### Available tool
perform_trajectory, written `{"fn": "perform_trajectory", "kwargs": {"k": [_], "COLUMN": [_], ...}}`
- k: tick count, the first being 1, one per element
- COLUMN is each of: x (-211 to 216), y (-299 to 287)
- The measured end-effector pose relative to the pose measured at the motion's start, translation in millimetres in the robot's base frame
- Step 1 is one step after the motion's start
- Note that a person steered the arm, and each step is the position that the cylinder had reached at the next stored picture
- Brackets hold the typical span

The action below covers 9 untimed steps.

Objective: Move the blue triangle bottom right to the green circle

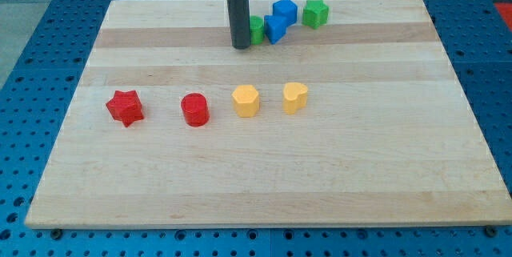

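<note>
Green circle [256, 30] hemmed between my tip [240, 46] and blue triangle [274, 29], open board below.

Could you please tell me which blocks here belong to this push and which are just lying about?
Job: blue triangle, green circle partly hidden behind my tip.

Lying about: blue block, green block, two yellow blocks, red cylinder, red star.

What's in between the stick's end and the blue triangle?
In the camera view, the green circle sits between my tip and the blue triangle, partly hidden behind the rod.
</note>
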State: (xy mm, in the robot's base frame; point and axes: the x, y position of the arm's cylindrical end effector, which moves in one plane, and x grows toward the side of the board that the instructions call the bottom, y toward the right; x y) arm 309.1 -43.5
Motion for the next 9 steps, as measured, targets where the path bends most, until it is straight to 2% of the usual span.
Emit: {"fn": "perform_trajectory", "kwargs": {"k": [4,8,9], "x": [-22.3,-22.7,-22.7], "y": [6.4,19.1,-8.1]}}
